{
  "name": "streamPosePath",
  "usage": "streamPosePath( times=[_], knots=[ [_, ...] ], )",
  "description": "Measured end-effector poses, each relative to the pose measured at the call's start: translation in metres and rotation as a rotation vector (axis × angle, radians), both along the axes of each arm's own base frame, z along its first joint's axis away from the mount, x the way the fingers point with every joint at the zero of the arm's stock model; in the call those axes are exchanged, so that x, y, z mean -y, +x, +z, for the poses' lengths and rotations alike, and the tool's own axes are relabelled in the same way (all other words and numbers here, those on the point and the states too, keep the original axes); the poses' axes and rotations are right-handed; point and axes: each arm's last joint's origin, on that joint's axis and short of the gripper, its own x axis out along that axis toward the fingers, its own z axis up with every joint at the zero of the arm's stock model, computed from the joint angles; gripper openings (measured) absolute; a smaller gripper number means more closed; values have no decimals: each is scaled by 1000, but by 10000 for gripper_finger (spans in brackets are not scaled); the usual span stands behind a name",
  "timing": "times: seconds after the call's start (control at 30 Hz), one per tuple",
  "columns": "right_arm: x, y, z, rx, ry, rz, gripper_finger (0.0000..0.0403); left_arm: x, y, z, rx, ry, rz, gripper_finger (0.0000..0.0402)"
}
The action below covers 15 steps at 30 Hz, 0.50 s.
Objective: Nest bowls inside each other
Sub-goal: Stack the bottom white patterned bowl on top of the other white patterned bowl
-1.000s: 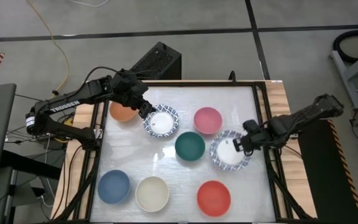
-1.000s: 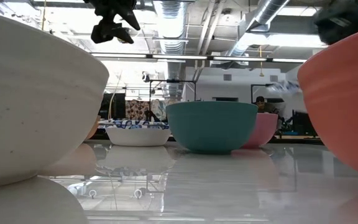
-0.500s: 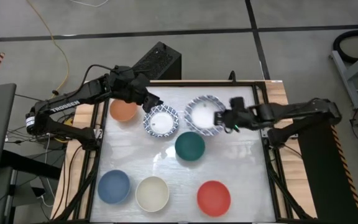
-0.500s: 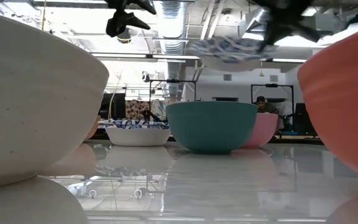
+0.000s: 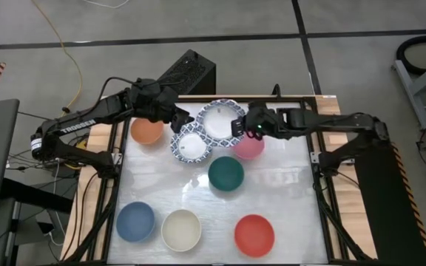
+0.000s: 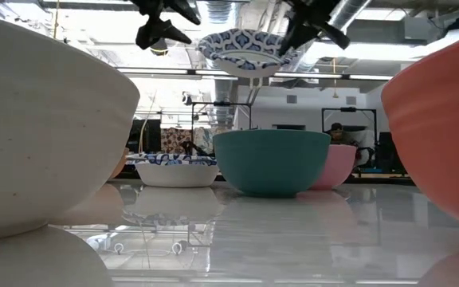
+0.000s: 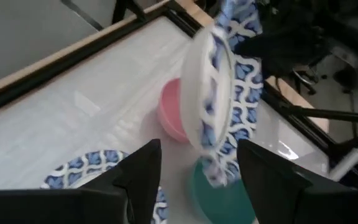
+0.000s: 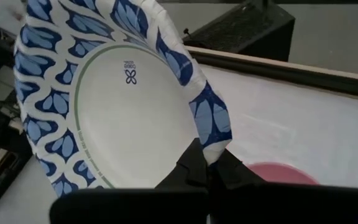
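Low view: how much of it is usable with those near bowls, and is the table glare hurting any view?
Low view: the cream bowl and the red bowl loom large at the edges, masking both sides; the glossy table mirrors the ceiling lights. Left wrist view: the carried patterned bowl is smeared. Right wrist view: it is crisp, pinched in the right gripper.

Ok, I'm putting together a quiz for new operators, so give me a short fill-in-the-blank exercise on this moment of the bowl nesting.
1. The right gripper holds a blue-patterned bowl by its ____.
2. The held bowl hangs in the air, and the left gripper beside it is ____.
3. Partly hidden under the right gripper sits the ____ bowl.
4. On the table's near edge, the cream bowl sits between the blue bowl and the ____ one.

Missing words: rim; open; pink; red
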Motion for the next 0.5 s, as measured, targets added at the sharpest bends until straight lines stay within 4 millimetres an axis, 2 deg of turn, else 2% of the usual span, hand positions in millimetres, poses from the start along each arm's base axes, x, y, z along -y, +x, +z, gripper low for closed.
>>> streamPosePath(
  times=[0.27, 0.5],
  knots=[
    [3, 15, 9, 4, -35, 37, 5, -2, 1, -1, -9, 19, 17, 252],
    [10, 16, 13, 37, -37, 33, 5, -1, 4, 0, 12, 14, 22, 259]
  ],
)
